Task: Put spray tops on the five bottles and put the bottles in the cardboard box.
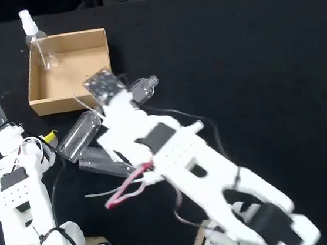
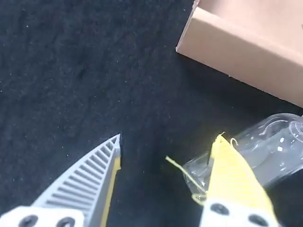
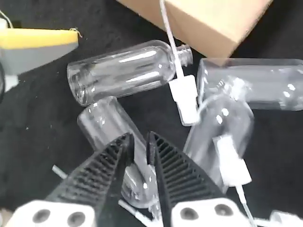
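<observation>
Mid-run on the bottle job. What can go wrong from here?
1. The right gripper hangs over a tight cluster of lying bottles; a descent may roll them apart.
2. Loose spray tops lie among the bottles and could be knocked away or pinched.
3. The open left gripper sits beside a lying bottle that may roll when nudged.

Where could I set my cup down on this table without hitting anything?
The black table right of the cardboard box is bare. Avoid the patch in front of the box: loose bottles crowd it between the left gripper and right gripper.
</observation>
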Controlling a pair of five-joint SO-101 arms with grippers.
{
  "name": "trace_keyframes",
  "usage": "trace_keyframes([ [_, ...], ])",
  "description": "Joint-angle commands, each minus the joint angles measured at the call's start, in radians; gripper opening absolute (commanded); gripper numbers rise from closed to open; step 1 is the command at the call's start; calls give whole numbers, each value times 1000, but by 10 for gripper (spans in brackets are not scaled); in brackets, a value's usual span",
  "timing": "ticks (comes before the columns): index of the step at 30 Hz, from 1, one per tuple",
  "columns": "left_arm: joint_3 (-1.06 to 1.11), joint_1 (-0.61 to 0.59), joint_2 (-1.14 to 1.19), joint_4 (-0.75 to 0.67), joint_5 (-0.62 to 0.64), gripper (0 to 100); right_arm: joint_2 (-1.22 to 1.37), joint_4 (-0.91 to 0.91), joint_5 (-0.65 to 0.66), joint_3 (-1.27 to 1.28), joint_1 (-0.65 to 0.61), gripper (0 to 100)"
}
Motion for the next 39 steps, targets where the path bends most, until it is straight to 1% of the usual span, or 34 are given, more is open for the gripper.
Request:
trace_keyframes([
  [1,-10,2,-25,-20,9,296,131,-26,-12,-140,-15,61],
  [4,-10,2,-25,-20,9,296,260,-26,-8,-226,-17,69],
  [8,-10,2,-25,-20,6,296,420,-17,-6,-343,-2,145],
  [10,-8,2,-25,-20,5,296,472,-17,-6,-380,11,152],
  [14,-8,2,-25,-20,5,296,498,-20,-3,-410,37,155],
  [18,-8,2,-25,-18,5,296,507,-26,98,-407,64,156],
  [24,-8,2,-25,-18,3,296,509,-26,160,-386,72,160],
  [29,-8,2,-25,-15,3,296,555,-28,163,-392,68,227],
  [39,-8,2,-25,-15,3,296,593,-87,164,-389,83,216],
])
